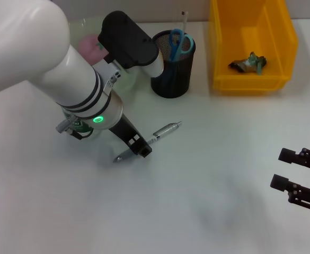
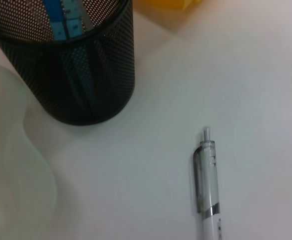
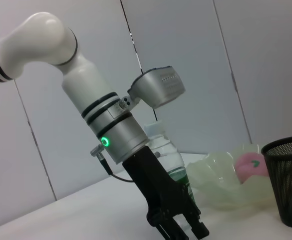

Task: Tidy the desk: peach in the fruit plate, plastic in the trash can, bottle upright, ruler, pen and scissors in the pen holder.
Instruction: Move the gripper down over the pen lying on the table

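A silver-and-clear pen point(image 1: 165, 130) point(image 2: 208, 185) lies on the white table, in front of the black mesh pen holder point(image 1: 171, 66) point(image 2: 71, 65). My left gripper point(image 1: 140, 147) point(image 3: 183, 232) is open and low over the pen's near end, with a finger on either side. Blue scissors point(image 1: 179, 42) and a clear ruler point(image 1: 185, 21) stand in the holder. The pink peach point(image 1: 91, 46) point(image 3: 250, 167) sits in the pale green fruit plate point(image 1: 83, 26) point(image 3: 215, 175). The bottle point(image 1: 81, 127) point(image 3: 168, 157) stands upright behind my left wrist. Crumpled plastic point(image 1: 248, 63) lies in the yellow trash can point(image 1: 250, 79). My right gripper point(image 1: 298, 180) is open at the front right.
The plate's edge point(image 2: 11, 165) lies close beside the holder. The yellow bin stands at the back right, just right of the holder. My left arm covers much of the back left of the table.
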Motion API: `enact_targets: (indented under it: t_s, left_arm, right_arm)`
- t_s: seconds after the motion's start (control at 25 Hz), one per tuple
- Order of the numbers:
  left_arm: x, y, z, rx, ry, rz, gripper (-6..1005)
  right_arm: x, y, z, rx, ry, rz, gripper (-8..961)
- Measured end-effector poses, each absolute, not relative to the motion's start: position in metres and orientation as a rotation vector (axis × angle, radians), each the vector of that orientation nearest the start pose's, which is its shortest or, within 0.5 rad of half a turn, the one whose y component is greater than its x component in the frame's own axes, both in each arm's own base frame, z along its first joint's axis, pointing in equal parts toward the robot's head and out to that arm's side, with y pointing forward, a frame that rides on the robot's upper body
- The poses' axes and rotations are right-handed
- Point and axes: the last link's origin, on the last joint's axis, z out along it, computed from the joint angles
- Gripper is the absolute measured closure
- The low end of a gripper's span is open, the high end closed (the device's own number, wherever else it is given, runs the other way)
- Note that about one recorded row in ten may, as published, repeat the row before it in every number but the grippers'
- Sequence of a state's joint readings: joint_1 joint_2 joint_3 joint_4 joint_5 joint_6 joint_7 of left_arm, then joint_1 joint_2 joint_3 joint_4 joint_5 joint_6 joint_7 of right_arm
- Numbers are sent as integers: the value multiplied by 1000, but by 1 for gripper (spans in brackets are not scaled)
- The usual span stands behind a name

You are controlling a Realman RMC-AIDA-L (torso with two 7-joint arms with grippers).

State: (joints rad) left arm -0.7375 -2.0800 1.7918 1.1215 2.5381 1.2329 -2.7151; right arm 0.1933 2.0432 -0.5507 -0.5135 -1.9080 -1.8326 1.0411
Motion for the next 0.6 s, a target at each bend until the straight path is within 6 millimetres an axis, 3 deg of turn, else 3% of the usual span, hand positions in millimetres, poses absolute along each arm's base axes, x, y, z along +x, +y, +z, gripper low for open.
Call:
enact_targets:
  t_s: [0.6]
  left_arm:
    - [-152,358,-89,-2669,-690,651,478]
  right_arm:
    - [337,205,16,-2523,656,956,286]
